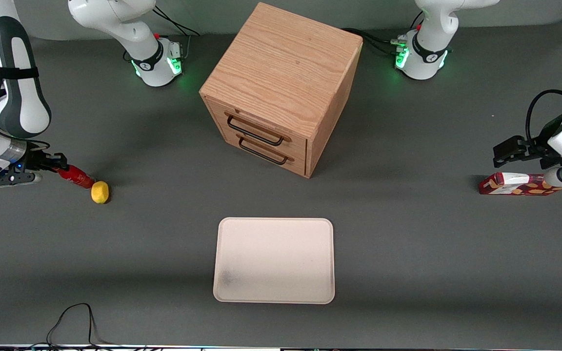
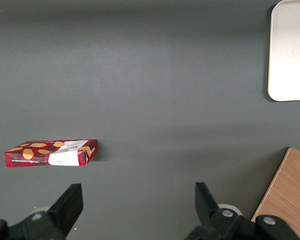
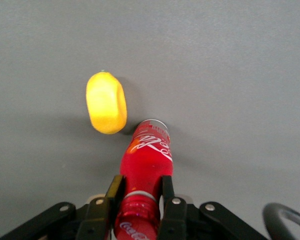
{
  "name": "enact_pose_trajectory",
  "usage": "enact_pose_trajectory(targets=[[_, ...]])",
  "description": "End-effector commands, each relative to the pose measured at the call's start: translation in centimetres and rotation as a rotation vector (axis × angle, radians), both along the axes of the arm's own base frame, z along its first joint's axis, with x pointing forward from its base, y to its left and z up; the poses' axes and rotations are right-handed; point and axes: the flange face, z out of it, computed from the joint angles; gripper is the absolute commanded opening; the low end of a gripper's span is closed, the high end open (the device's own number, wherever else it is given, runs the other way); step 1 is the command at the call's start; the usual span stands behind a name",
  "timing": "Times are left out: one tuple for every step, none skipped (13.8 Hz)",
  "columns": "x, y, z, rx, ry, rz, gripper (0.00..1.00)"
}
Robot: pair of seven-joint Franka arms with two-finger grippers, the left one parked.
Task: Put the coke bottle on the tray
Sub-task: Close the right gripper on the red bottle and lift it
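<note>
The coke bottle (image 1: 77, 177) is small and all red, standing upright near the working arm's end of the table, its base close to a yellow lemon (image 1: 99, 191). My gripper (image 1: 60, 170) is at the bottle's neck end. In the right wrist view the gripper (image 3: 142, 184) has its two black fingers (image 3: 115, 187) pressed on either side of the coke bottle (image 3: 146, 160) just below the cap, shut on it. The cream tray (image 1: 273, 229) lies flat at mid-table, nearer the front camera than the bottle, with nothing on it and a faint dark smudge.
A wooden drawer cabinet (image 1: 281, 87) with two black handles stands mid-table, farther from the front camera than the tray. A red-and-white carton (image 1: 515, 184) lies toward the parked arm's end. The lemon (image 3: 106, 102) almost touches the bottle's base. A black cable (image 1: 73, 321) loops at the front edge.
</note>
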Motion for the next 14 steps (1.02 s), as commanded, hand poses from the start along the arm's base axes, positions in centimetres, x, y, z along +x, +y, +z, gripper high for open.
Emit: enact_pose_trajectory(targets=[[3.3, 0.8, 4.9, 0.025, 0.013, 0.006, 0.00], [4.7, 1.4, 7.0, 0.026, 0.009, 0.020, 0.00], [6.2, 2.8, 9.3, 0.021, 0.008, 0.042, 0.00], [7.4, 3.9, 12.0, 0.017, 0.005, 0.045, 0.00], [8.5, 5.1, 14.7, 0.016, 0.001, 0.064, 0.00], [9.7, 6.8, 17.5, 0.014, -0.002, 0.089, 0.00], [10.7, 8.4, 20.0, 0.008, -0.005, 0.107, 0.00], [11.9, 10.5, 22.9, -0.004, -0.009, 0.113, 0.00], [12.8, 12.5, 25.0, -0.009, -0.001, 0.125, 0.00], [13.8, 15.0, 27.0, -0.021, 0.002, 0.145, 0.00], [14.5, 17.5, 28.1, -0.022, 0.011, 0.159, 0.00], [14.9, 19.3, 29.2, 0.014, -0.003, 0.140, 0.00], [15.5, 20.5, 29.7, 0.039, -0.024, 0.116, 0.00], [16.2, 22.5, 29.8, 0.054, -0.040, 0.120, 0.00]])
